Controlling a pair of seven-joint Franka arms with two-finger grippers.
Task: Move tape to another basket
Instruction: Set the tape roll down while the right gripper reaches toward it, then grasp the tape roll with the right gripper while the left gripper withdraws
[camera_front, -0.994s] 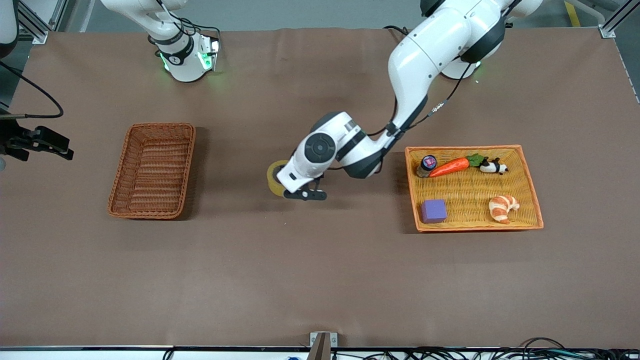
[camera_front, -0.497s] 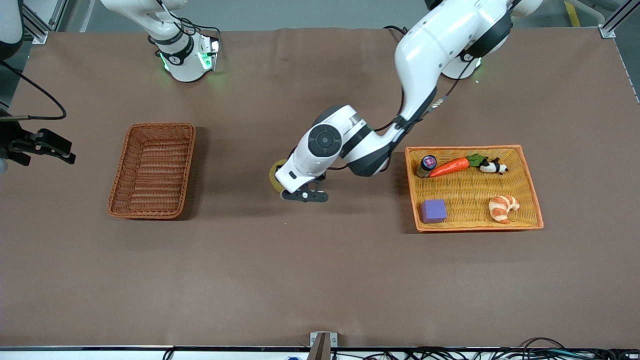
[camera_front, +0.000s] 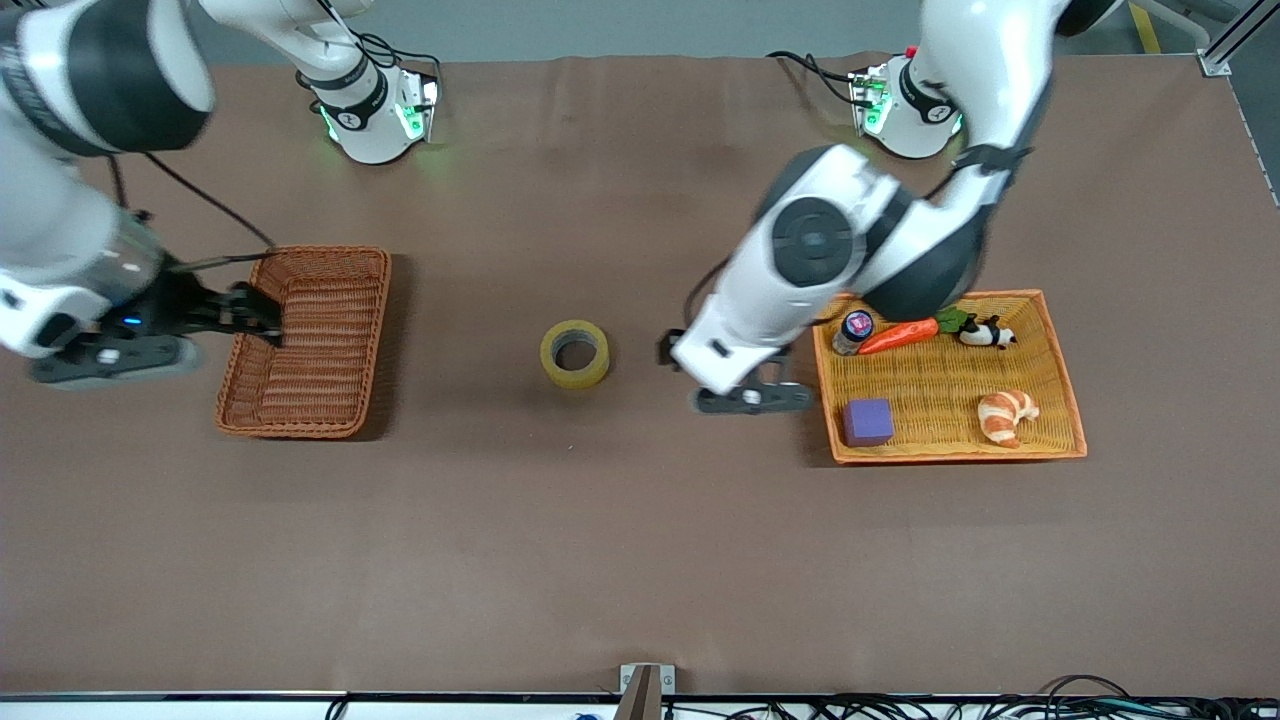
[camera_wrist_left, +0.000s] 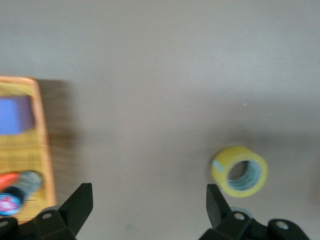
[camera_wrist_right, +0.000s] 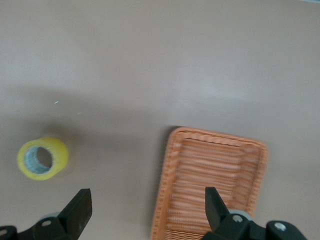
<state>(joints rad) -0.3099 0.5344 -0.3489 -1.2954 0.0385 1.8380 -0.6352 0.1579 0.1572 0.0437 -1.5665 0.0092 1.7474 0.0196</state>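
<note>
A purple block (camera_front: 867, 421) and a croissant (camera_front: 1006, 415) are seen in the flat orange tray (camera_front: 1068, 420), with a bottle (camera_front: 853, 331), carrot (camera_front: 898, 334) and panda figure (camera_front: 985, 333) farther back in it; nothing is held by the basket (camera_front: 305, 343). The tape (camera_front: 575, 354) has been released since a second ago and lies flat on the bench (camera_front: 640, 560) between the two containers. The left tool (camera_front: 745, 385), spread wide and empty, has been raised over the bench beside the tray. The right tool (camera_front: 255, 320), also spread and empty, has been brought over the basket.

We see a brown bench (camera_front: 640, 560) carrying 3 things: the tape (camera_front: 575, 354) (lying flat), the basket (camera_front: 308, 340), and an orange-yellow tray (camera_front: 946, 376), all well apart.
</note>
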